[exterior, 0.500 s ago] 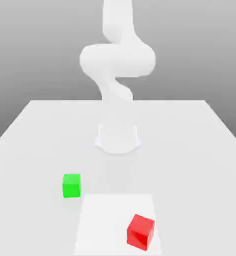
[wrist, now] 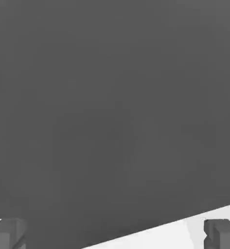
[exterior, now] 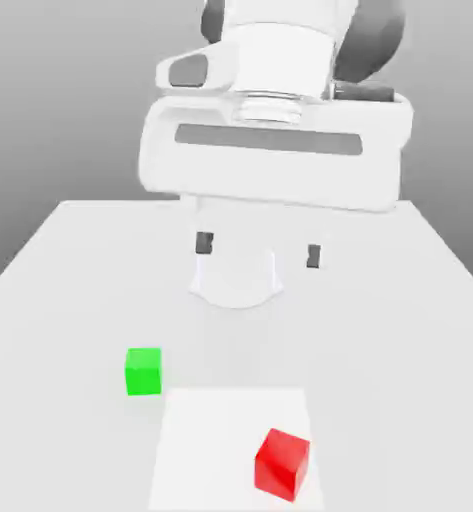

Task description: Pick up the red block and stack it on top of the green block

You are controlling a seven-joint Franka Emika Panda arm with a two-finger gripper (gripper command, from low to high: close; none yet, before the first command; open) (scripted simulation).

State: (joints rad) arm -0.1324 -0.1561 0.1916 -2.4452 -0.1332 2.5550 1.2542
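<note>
Exterior view, nearest first: the red block point(exterior: 282, 463) sits on a paler square patch point(exterior: 200, 440) of the table point(exterior: 60, 270), toward the exterior view's right; the green block point(exterior: 144, 371) sits farther back and left, well apart; beyond and above both, the claw point(exterior: 259, 249) hangs with fingers spread, empty; the red block lies below it, nearer the camera.

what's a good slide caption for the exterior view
Open gripper high above the table; red block and green block apart, unstacked.
</note>
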